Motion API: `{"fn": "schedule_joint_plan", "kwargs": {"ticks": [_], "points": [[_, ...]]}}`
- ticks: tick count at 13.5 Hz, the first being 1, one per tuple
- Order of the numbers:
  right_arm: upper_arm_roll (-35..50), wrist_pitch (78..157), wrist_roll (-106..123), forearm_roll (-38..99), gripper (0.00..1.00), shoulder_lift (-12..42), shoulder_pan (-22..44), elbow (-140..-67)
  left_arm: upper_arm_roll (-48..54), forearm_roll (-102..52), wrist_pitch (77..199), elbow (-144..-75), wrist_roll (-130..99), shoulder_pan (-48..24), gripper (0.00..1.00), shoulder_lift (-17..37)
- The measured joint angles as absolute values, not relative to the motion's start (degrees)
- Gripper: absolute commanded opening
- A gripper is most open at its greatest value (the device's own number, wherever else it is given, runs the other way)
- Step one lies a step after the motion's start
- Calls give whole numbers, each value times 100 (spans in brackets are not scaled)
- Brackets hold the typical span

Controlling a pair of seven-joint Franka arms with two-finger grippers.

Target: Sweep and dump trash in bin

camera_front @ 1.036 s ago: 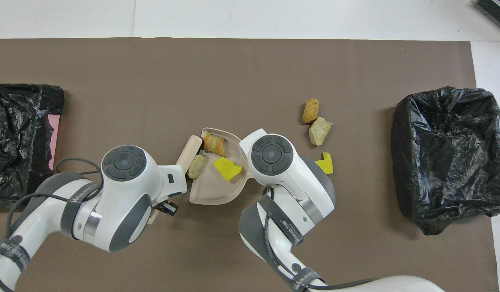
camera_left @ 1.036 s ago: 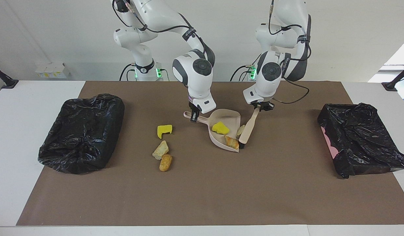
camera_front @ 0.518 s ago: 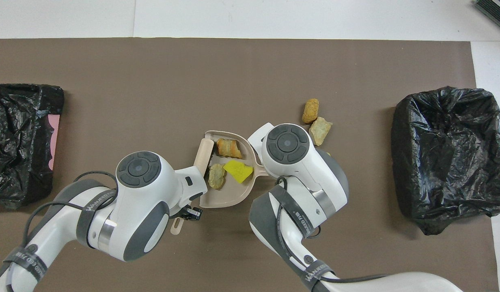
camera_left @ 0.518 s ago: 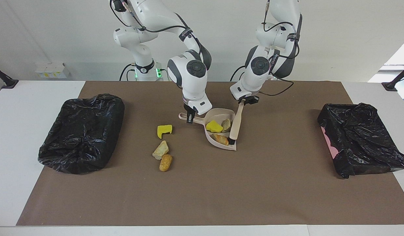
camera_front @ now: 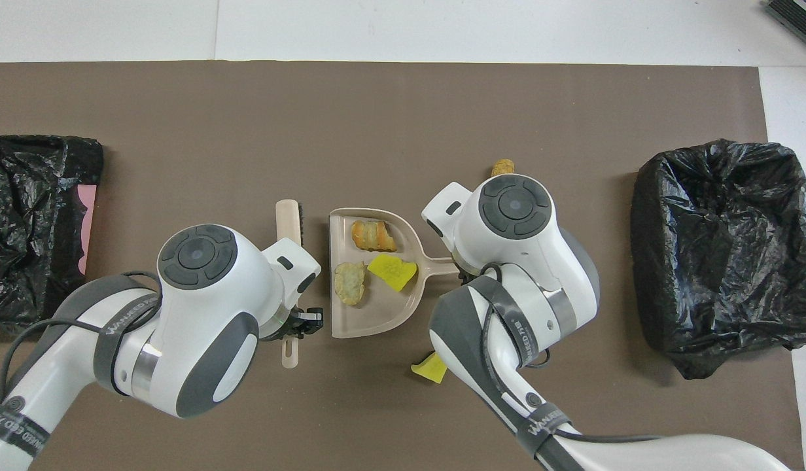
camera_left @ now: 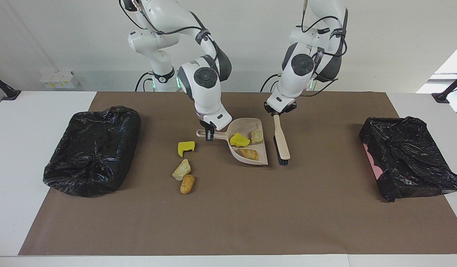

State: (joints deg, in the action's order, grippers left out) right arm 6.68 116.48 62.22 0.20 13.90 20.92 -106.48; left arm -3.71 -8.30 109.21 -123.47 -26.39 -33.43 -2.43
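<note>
Clamping shut on the handle of the beige dustpan [camera_left: 247, 126] with the right gripper [camera_left: 209, 135], and pinching the handle of the brush [camera_left: 281, 142] with the left gripper [camera_left: 276, 113]. Carrying three pieces of trash in the pan between the two grippers: a yellow sponge chunk [camera_left: 239, 140], a tan lump [camera_left: 256, 136] and a golden-brown lump [camera_left: 248, 153]. Showing strap lettering on both arms, too small to read with certainty. Having pulled the brush out of the pan since half a second ago, now slanting just beside it under the left gripper. Leaving a loose yellow chunk [camera_left: 186, 147], a tan piece [camera_left: 181, 169] and a brown piece [camera_left: 187, 184] on the table past the right gripper, toward the black-bagged bin [camera_left: 91, 148]. Hiding most of those three under the right arm in the overhead view.
</note>
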Motion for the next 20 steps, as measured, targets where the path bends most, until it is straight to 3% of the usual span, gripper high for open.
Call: {"fn": "schedule_joint_plan", "kwargs": {"ticks": [5,13,19,20], "points": [[661,11617,7220,369,0,1227,1470,-10513,-288,-831,10891,-12716,-2989,-3466,0,-434],[634,10414,8525,483,0,1123,26,-9842,-211,-1054,11298,-14135,-4324,-5210,0,-1620],[600,9849,9414,229,0,1116,-1240,-9435,-209,-1356,12287,-14980,-4932,-5983,1,-1787],[597,9849,9553,73,0,1114,-1425,-9374,-210,-1367,12315,-15021,-4934,-5987,29,-1788]]}}
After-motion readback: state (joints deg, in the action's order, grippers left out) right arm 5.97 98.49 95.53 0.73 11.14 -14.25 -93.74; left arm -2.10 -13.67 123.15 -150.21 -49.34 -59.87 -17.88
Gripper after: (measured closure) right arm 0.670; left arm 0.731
